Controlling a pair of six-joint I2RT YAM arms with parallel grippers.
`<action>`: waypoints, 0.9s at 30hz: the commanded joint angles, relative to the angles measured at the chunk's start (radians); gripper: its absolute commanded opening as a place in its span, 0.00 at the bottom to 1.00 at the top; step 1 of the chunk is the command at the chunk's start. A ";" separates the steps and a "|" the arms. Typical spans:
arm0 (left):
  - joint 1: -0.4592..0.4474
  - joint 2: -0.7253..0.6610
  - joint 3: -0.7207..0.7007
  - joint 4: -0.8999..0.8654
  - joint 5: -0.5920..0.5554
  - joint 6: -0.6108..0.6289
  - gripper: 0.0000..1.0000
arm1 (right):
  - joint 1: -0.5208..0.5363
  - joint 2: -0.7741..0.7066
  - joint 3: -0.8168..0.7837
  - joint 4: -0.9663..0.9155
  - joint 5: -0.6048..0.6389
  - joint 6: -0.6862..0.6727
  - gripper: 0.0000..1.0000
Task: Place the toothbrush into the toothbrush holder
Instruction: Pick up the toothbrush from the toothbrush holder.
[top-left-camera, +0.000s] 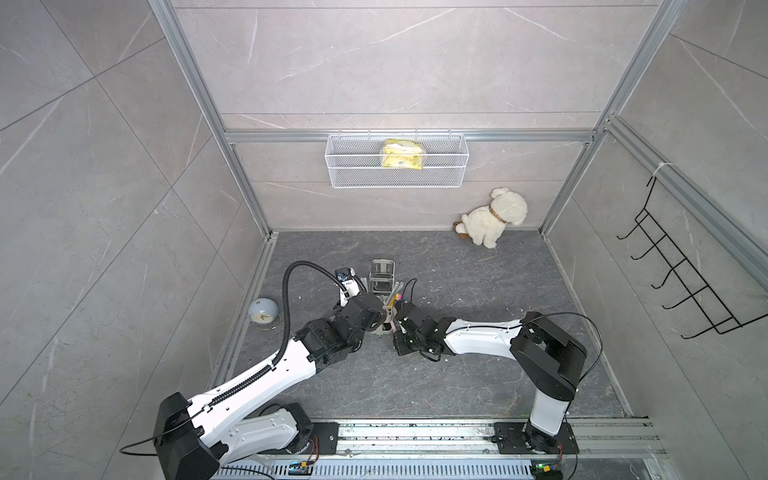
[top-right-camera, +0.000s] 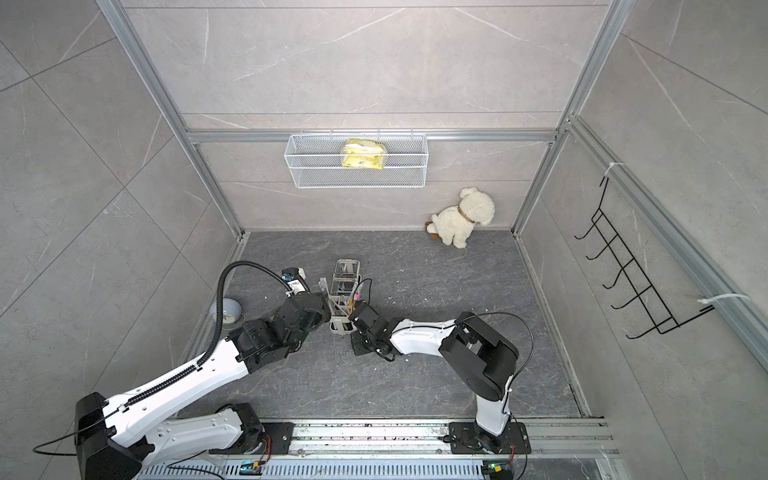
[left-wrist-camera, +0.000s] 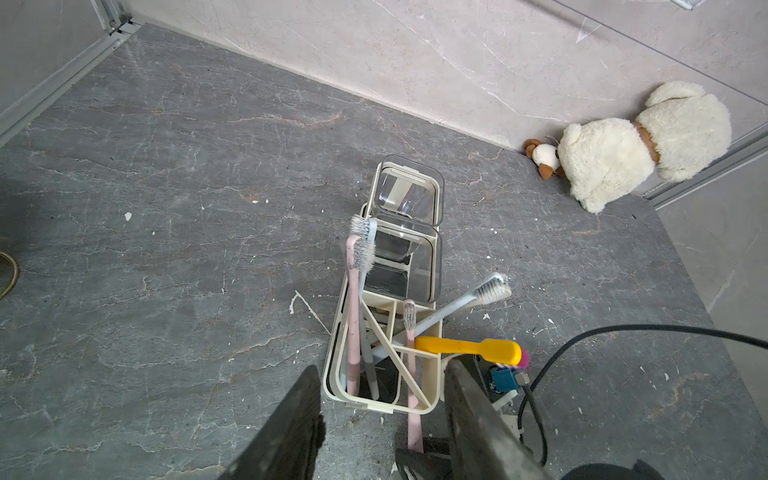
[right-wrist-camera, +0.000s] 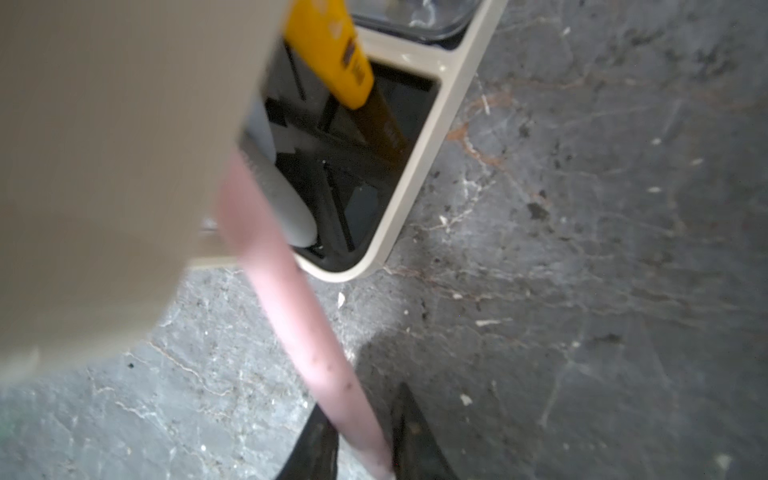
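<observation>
Though dark, veined floor (top-left-camera: 478, 374) between pale walls (top-left-camera: 374, 62)

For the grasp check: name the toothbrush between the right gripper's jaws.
The pink toothbrush whose handle juts past the cream toothbrush holder's end; the other pink one stands inside.

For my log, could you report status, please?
Left gripper hovers high above toothbrush holder; right gripper closing on pink toothbrush. Brush lies across rim. Yellow toothbrush crowds compartment.
</observation>
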 joint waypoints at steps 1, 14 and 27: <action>-0.001 -0.022 -0.002 0.001 0.013 -0.021 0.49 | 0.007 -0.040 -0.040 0.012 -0.007 -0.040 0.19; -0.001 -0.031 -0.021 0.005 0.025 -0.029 0.48 | 0.026 -0.164 -0.176 0.048 -0.055 -0.125 0.13; -0.001 -0.025 -0.021 0.000 0.043 -0.037 0.48 | 0.032 -0.142 -0.173 0.018 -0.063 -0.162 0.13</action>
